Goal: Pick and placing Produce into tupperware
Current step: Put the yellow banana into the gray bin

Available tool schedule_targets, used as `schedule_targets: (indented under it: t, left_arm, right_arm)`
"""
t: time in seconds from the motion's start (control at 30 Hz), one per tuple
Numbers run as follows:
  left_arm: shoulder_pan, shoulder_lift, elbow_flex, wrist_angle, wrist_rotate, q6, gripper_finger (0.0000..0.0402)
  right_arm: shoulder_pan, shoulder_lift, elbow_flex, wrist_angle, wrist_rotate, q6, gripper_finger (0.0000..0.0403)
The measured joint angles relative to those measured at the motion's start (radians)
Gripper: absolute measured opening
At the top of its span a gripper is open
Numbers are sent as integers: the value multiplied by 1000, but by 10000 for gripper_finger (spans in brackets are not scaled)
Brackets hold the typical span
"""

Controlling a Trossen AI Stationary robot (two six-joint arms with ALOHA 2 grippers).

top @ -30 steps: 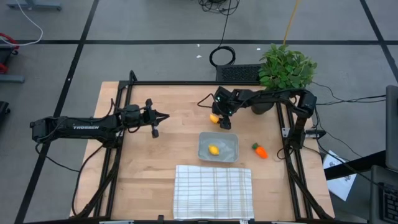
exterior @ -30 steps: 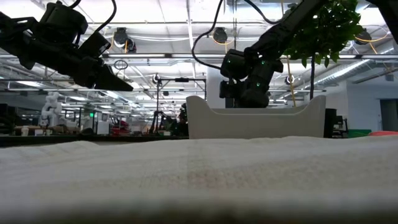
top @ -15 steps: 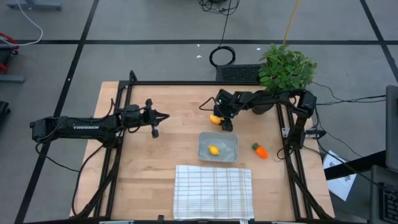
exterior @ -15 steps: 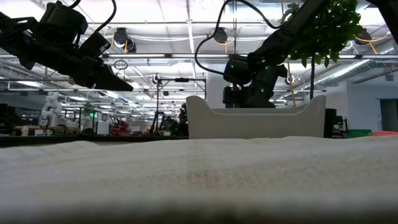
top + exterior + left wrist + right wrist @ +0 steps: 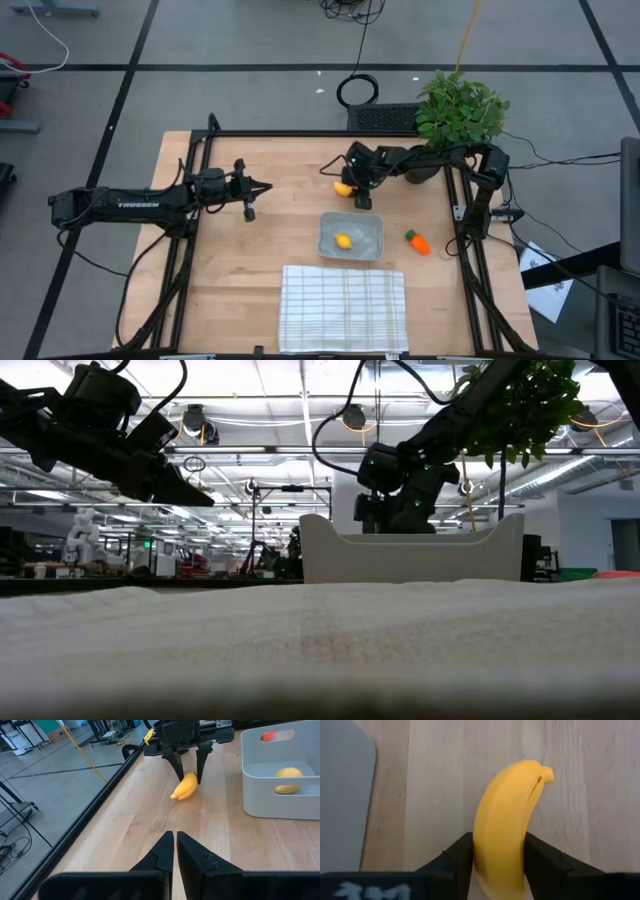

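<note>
The yellow banana (image 5: 343,188) lies on the wood just beyond the tupperware's far-left corner. My right gripper (image 5: 356,190) stands over it, shut on it, and also shows in the left wrist view (image 5: 187,770). The tupperware (image 5: 366,226), a small grey-clear square tub, holds the yellow lemon-like lump (image 5: 344,240). The orange carrot (image 5: 417,241) lies on the table to the tub's right. My left gripper (image 5: 268,187) hovers shut, holding nothing, over the table's left half, pointing at the banana. My right gripper (image 5: 499,855) pinches the banana's thick half (image 5: 500,840), away from its pointed tip (image 5: 547,772). One finger (image 5: 457,852) sits on each long side, so the fingers lie across it. They come from above, pointing down. The banana's tip end (image 5: 175,795) rests on the table.
A white checked cloth (image 5: 343,308) lies at the near edge, in front of the tub. A leafy potted plant (image 5: 460,110) stands at the far right corner behind my right arm. Black frame rails (image 5: 200,160) run along the table's sides. Bare wood (image 5: 260,250) lies between my left gripper and the tub.
My right gripper has sunk slightly and closed on the banana, its wrist tipping a little. The banana has stayed where it was.
</note>
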Motion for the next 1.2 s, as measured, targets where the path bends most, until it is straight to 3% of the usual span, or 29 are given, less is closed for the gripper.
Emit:
schedule_targets:
  t: [0.13, 0.4, 0.67, 1.2]
  left_arm:
    - [0, 0, 0, 0, 0, 0, 26]
    - [0, 0, 0, 0, 0, -1, 26]
    - [0, 0, 0, -3, 0, -1, 26]
    - [0, 0, 0, -8, 0, -1, 26]
  right_arm:
    - [0, -5, 21, -13, 0, 1, 159]
    - [0, -5, 112, -107, -4, -23, 126]
    - [0, -5, 220, -200, -5, -49, 150]
    - [76, -25, 392, -370, -5, -159, 139]
